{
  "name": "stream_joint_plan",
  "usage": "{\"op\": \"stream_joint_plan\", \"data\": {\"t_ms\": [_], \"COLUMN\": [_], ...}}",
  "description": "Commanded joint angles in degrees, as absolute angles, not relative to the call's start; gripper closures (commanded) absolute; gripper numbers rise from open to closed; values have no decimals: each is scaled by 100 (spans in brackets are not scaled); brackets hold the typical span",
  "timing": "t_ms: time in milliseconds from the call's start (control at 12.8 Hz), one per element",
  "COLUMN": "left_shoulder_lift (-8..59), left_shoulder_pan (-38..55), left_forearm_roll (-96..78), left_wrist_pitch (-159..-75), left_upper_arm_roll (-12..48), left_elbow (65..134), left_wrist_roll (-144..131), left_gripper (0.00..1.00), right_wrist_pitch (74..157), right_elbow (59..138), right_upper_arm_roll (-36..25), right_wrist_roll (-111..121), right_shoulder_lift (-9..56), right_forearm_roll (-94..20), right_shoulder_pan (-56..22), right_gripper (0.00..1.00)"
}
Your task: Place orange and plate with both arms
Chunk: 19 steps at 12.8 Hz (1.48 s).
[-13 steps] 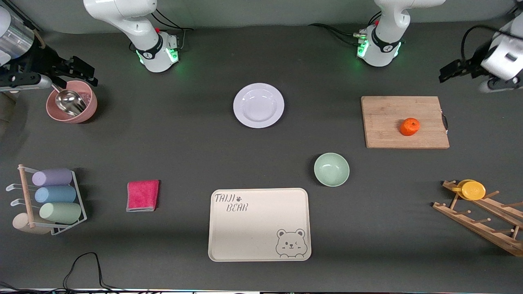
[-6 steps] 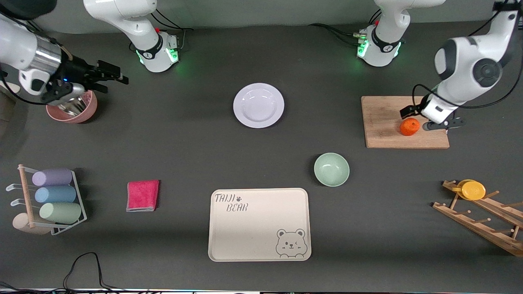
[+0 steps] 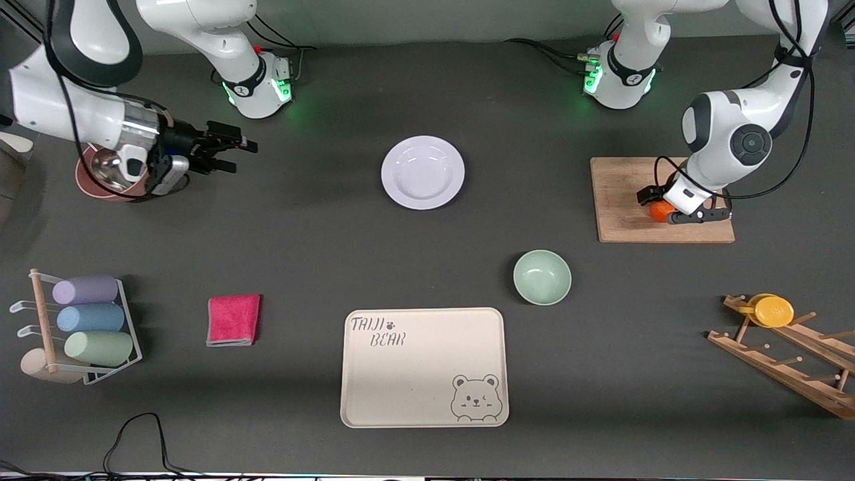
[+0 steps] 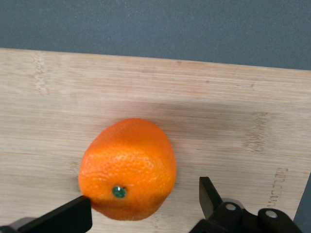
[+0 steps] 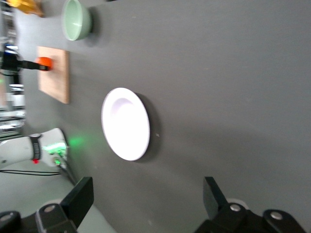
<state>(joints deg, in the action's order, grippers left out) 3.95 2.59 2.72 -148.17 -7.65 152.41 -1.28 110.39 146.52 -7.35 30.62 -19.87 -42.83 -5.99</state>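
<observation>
The left gripper [image 3: 676, 208] is down on the cutting board [image 3: 628, 200], toward the left arm's end of the desk [image 3: 307, 240], with its jaws apart and the orange [image 4: 127, 168] between them; in the left wrist view one finger sits just against the fruit's skin while the other stands off it with a strip of bare wood showing, so nothing is clamped. The orange rests on the board, well in from the board's edges, with bare wood on every side of it. Half a second ago this gripper stood beside the orange with most of the fruit in plain sight; now it has come over it, and only about half of the orange shows in the front view. The right gripper [image 3: 224, 148] hovers over bare desk beside the pink bowl [image 3: 100, 184], jaws wide apart and holding nothing, pointing toward the plate [image 3: 423, 172]. A long stretch of dark desk with nothing on it lies between those jaws and the plate's rim. The plate sits flat in the middle of the desk, well apart from the green bowl [image 3: 542, 276] and the bear tray [image 3: 424, 366], both nearer the front camera, so its whole rim is free. Since the earlier frame the right gripper has moved off the pink bowl toward the plate; plate, bowl and tray have not moved.
</observation>
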Motion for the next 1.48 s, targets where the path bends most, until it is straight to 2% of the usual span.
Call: {"op": "stream_joint_plan", "data": {"t_ms": [0, 156, 233, 545, 700, 1012, 1089, 1167, 1245, 1401], "left_shoulder_lift": [387, 387, 378, 334, 334, 351, 352, 352, 343, 351], "left_shoulder_pan": [290, 290, 290, 299, 299, 290, 290, 290, 290, 299], "left_forearm_roll": [299, 299, 299, 447, 518, 571, 571, 571, 571, 571], "left_wrist_pitch": [-14862, -14792, -14757, -14467, -14292, -14203, -14203, -14212, -14221, -14238], "left_upper_arm_roll": [-800, -809, -817, -844, -852, -861, -861, -861, -870, -940], "left_elbow": [15258, 15240, 15240, 15118, 15030, 14968, 14968, 14968, 14976, 14968], "left_wrist_roll": [-9, 175, 245, 334, 334, 334, 334, 334, 343, 343], "left_gripper": [0, 0, 0, 0, 0, 0, 3, 43, 99, 100], "right_wrist_pitch": [11346, 11364, 11356, 11285, 11014, 10786, 10654, 10609, 10600, 10600], "right_elbow": [15055, 15204, 15257, 15258, 15258, 15249, 15249, 15258, 15258, 15249], "right_upper_arm_roll": [-791, -800, -835, -826, -826, -809, -809, -809, -809, -800], "right_wrist_roll": [4083, 5040, 5976, 7590, 7935, 7954, 7945, 7928, 7867, 7831], "right_shoulder_lift": [-1567, -1014, -402, 876, 1334, 1818, 1924, 1994, 2047, 2109], "right_forearm_roll": [-5322, -6122, -6839, -8075, -8558, -8788, -8859, -8859, -8859, -8859], "right_shoulder_pan": [-615, -615, -615, -624, -650, -720, -729, -729, -729, -729], "right_gripper": [0, 0, 0, 0, 0, 0, 0, 0, 0, 0]}}
